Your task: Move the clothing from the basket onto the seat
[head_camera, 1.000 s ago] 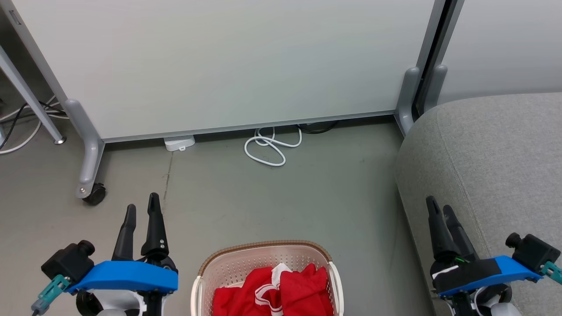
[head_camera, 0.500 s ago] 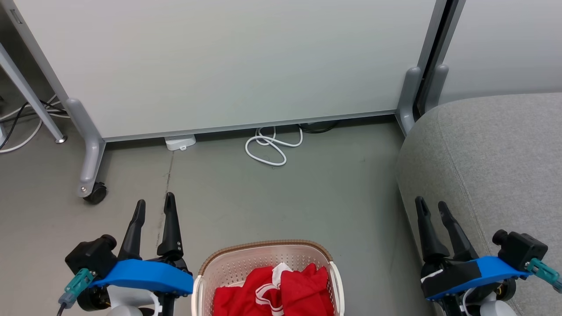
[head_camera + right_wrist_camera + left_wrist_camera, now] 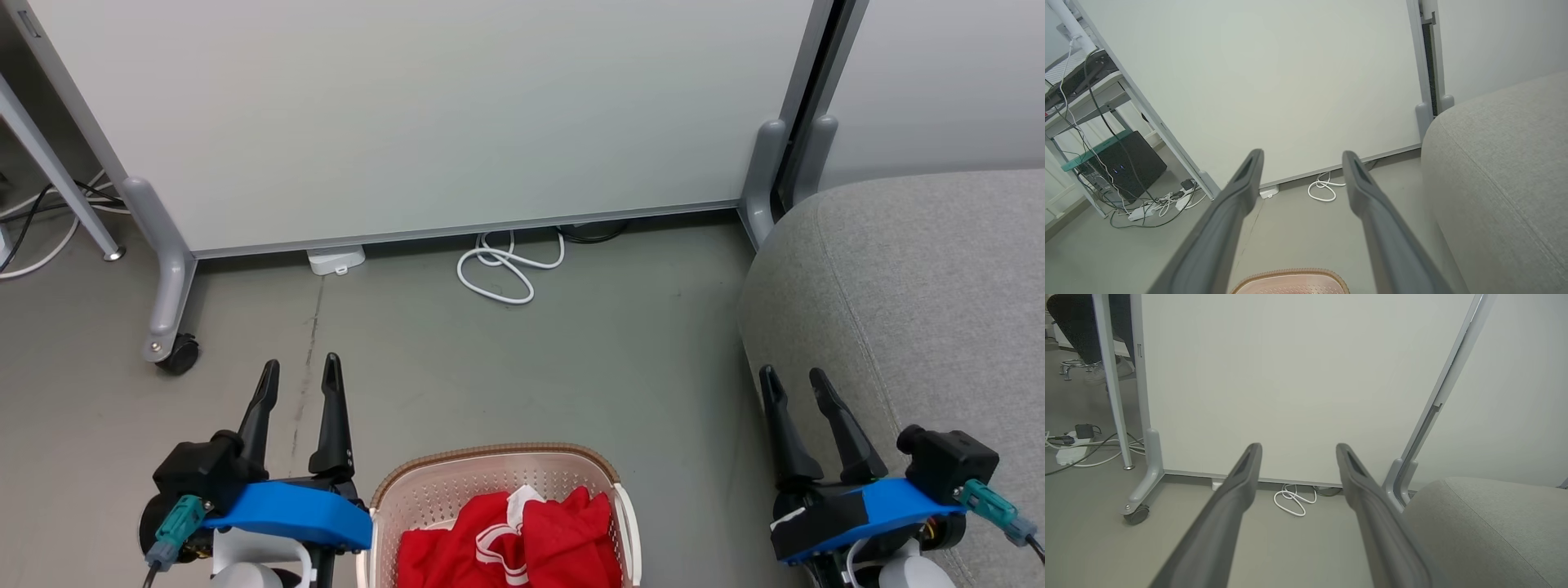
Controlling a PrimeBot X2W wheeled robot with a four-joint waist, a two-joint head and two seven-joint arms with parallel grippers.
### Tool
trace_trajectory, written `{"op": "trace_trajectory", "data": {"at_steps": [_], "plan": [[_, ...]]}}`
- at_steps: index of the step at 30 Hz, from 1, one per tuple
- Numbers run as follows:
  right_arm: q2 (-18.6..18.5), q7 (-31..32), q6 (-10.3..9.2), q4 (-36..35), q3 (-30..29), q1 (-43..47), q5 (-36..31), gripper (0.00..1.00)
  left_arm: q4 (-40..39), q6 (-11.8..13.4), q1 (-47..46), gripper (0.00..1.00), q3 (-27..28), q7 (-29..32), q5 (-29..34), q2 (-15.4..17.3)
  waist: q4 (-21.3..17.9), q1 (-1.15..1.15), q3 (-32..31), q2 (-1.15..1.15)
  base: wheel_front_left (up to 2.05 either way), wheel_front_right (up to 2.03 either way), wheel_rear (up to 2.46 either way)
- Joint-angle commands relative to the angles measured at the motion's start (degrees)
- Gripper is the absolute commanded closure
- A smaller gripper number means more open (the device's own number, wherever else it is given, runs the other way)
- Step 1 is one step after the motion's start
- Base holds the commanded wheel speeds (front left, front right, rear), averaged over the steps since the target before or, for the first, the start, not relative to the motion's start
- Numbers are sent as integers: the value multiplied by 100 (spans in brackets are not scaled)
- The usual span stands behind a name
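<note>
Left gripper: fingers parted, nothing between them, touching nothing. It has slid inward and is now just beside the basket. Right gripper: spread as wide as a second ago, empty, hanging by the edge of the seat. Clothing lies heaped in the basket, untouched. Looks like lining up for a first grab; nothing carried over yet.
</note>
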Motion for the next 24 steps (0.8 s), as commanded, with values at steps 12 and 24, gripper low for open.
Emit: {"op": "trace_trajectory", "data": {"at_steps": [12, 24], "plan": [[-41, -213, 12, 12, 62, -172, -825, 0, -8, 119, -175, 0, -213, -218, 757, 92, 34, 0, 43, 0, 0, 0, 0], [-44, -355, 13, 44, 104, -197, -1410, 0, 3, 165, -198, 0, -306, -359, 1295, 114, 50, 0, 74, 0, 0, 0, 0]]}}
